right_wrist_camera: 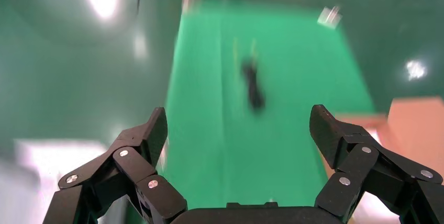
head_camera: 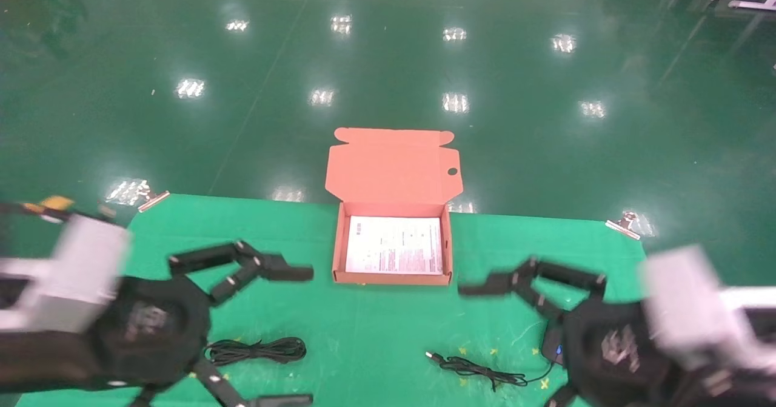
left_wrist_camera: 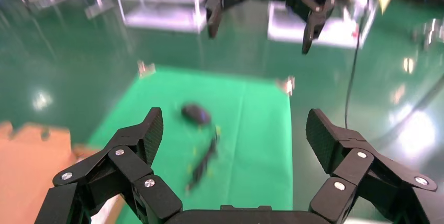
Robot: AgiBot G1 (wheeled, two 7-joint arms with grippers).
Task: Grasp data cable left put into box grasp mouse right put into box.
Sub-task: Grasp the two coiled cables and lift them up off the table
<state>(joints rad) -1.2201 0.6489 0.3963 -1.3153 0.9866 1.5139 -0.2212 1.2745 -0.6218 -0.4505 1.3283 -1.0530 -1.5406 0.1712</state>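
On the green surface (head_camera: 376,334) the data cable (head_camera: 257,350) lay near the left pincer (head_camera: 260,334), which was wide open and empty. It looked soft and light, best pinched across its middle. The mouse (head_camera: 553,341) sat under the open right pincer (head_camera: 515,346). Behind stood the box (head_camera: 393,278), open.

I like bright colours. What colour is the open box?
The box is orange-brown, clearest in the head view.

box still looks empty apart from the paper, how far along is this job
Nothing is packed yet. The box stands open, holding only its white sheet. The data cable lies bundled on the green mat beside the left gripper, which is open and empty. The right gripper is open too, above the mouse, partly hidden beneath it. Both grasps and both placements remain.
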